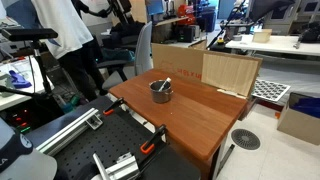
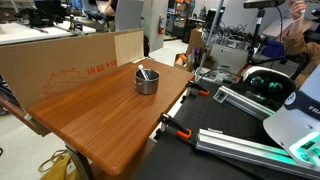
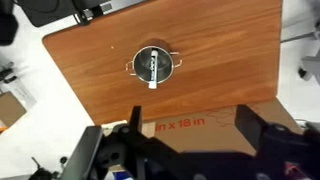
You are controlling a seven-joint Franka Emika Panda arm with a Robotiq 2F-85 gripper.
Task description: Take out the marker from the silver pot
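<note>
The silver pot [image 1: 161,90] stands on the brown wooden table [image 1: 190,115], also seen in an exterior view [image 2: 147,81] and from above in the wrist view [image 3: 152,65]. The marker [image 3: 153,72], pale with a dark end, lies inside the pot and leans on its rim; it shows in both exterior views [image 1: 165,84] [image 2: 143,73]. My gripper [image 3: 192,122] is open and empty, high above the table, over the cardboard sheet beside the table's edge. The gripper shows in only one exterior view.
A cardboard sheet [image 1: 230,72] stands along one table edge; it also shows in an exterior view [image 2: 60,62]. Metal rails with orange clamps [image 1: 110,120] lie beside the table. A person [image 1: 75,40] stands near desks and chairs.
</note>
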